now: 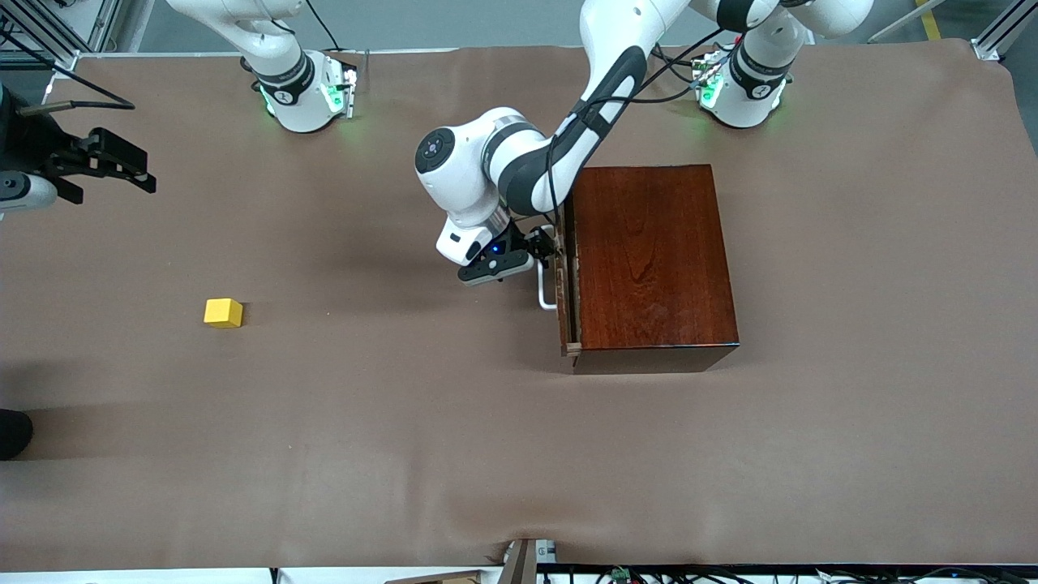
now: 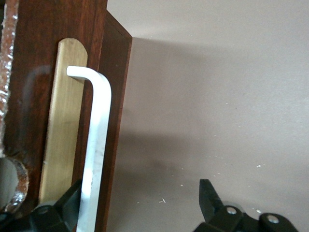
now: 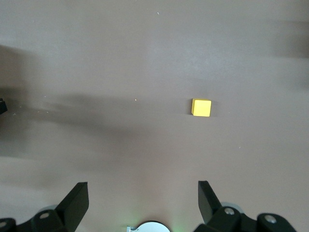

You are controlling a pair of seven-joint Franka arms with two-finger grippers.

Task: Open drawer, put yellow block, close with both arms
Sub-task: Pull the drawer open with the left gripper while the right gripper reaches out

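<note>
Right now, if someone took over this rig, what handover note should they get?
Left pincer: open at the drawer's white handle, one finger on each side of the bar, not yet shut on it.
Right pincer: open, waiting up over the right arm's end of the table.
Drawer: front nearly flush with the mahogany box.
Yellow block: loose on the table, toward the right arm's end.
Done: handle approach.
Left: grip, pull open, load block, close with both arms.

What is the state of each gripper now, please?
Left gripper: open, fingers either side of the drawer handle, not yet closed.
Right gripper: open, empty, above the table.
</note>
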